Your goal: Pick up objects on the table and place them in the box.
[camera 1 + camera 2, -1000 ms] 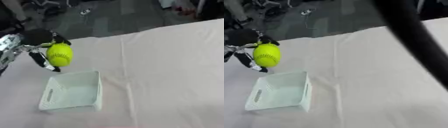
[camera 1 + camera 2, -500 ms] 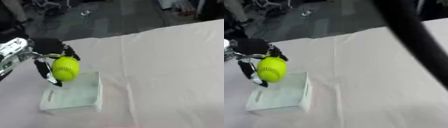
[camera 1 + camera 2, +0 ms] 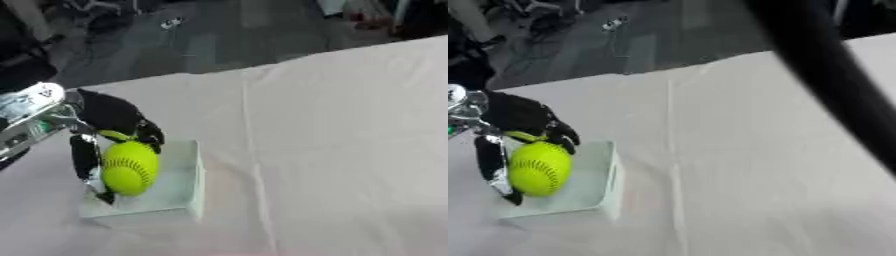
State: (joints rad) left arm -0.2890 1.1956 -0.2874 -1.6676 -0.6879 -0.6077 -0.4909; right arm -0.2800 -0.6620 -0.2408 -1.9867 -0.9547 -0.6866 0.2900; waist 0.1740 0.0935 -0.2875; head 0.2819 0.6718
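Left eye view first: a bright yellow-green ball [image 3: 129, 167] with curved stitching across its skin sits right in the grasp of the left hand [image 3: 112, 120], black fingers curled over the top of it and the thumb [image 3: 87, 162] running down its left side. The ball hangs over the open box [image 3: 179, 197], a pale, translucent container with low walls, and covers much of its left half; whether it touches the floor of the box cannot be told. The box lies near the left edge of the table [image 3: 332, 150], toward the near side. To the right of the box the table's white cloth runs wide and bare all the way to the right edge, with a long crease [image 3: 254, 165] running from the far edge toward the near one just beside the box. Past the far edge, a dark grey floor [image 3: 227, 40] with cluttered shapes too blurred to name.

Right eye view now: same ball, same clasp, fingers wrapped over its top, the silver wrist [image 3: 458, 102] showing at the left border. The box's right wall shows a slot-shaped handle cut-out [image 3: 612, 176]. The ball covers the box's left part, the right wall standing clear of it. A thick, dark, blurred bar [image 3: 833, 80] slants from the top edge down to the right border, close to the camera, hiding part of the table's far right. The right hand shows in neither view.
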